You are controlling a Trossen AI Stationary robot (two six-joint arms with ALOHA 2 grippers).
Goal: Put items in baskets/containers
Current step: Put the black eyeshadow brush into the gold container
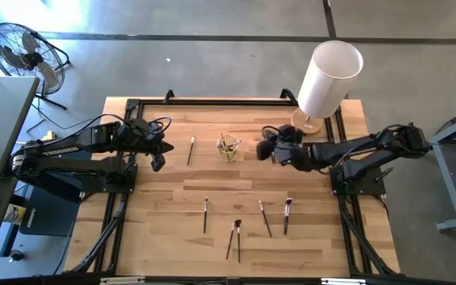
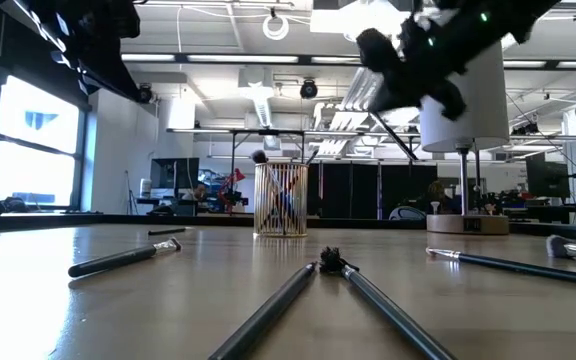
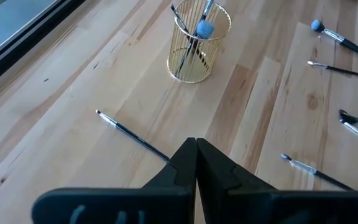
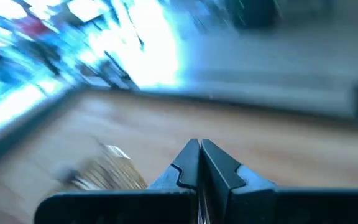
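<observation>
The left gripper is held over the table's left side, its fingers pressed together with nothing between them. Just to its right a single brush is laid on the wood. The cup is set near the table's middle, with a few brushes stood inside it. Right of the cup, the right gripper is raised above the table, its fingers closed on a brush. Five loose brushes are scattered nearer the front edge. A white cylinder is seen at the far right corner.
</observation>
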